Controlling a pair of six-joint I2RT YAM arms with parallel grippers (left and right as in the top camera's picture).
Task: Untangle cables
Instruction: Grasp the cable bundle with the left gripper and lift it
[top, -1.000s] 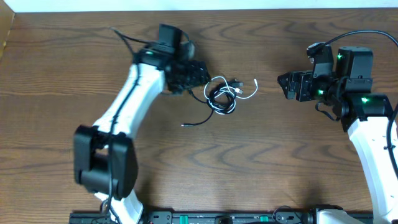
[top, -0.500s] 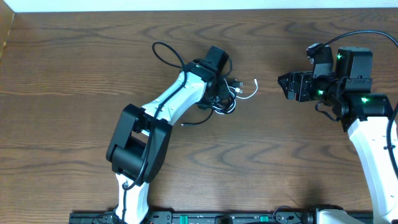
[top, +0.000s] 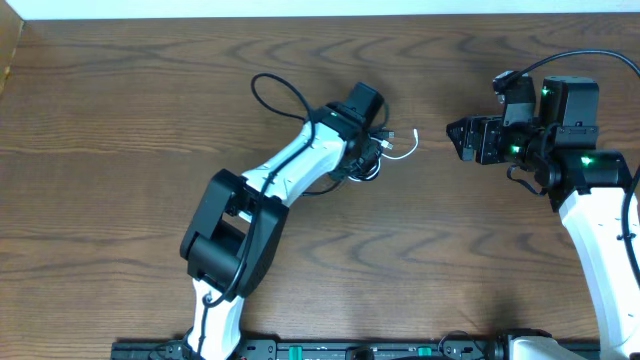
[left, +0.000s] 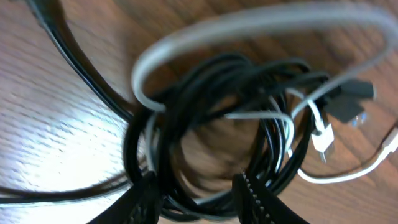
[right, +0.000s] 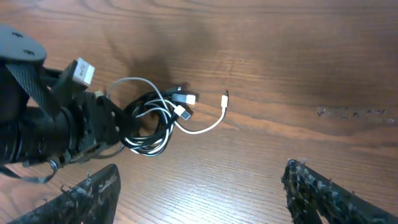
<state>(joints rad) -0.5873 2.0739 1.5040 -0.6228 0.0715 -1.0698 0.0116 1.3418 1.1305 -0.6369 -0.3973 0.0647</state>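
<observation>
The white cable (top: 405, 150) and the black cable (top: 366, 172) lie tangled in one small coil at the table's middle. My left gripper (top: 368, 152) is right over the coil. In the left wrist view its open fingers (left: 199, 202) straddle strands of the black cable (left: 180, 124), and the white cable (left: 249, 25) loops over the top with its white plug to the right. My right gripper (top: 460, 138) is open and empty, a short way right of the tangle. The right wrist view shows its fingers (right: 205, 199) apart above bare wood, with the black coil (right: 149, 134) and the white cable (right: 205, 127) ahead.
The left arm's own thick black wire (top: 270, 95) loops out behind its wrist. The table's far edge (top: 320, 14) runs along the top of the overhead view. A cardboard-coloured edge (top: 10, 50) stands at the far left.
My left arm has swung right, from beside the tangle to directly over it. The coil has shifted slightly right and up. The right arm has not moved.
</observation>
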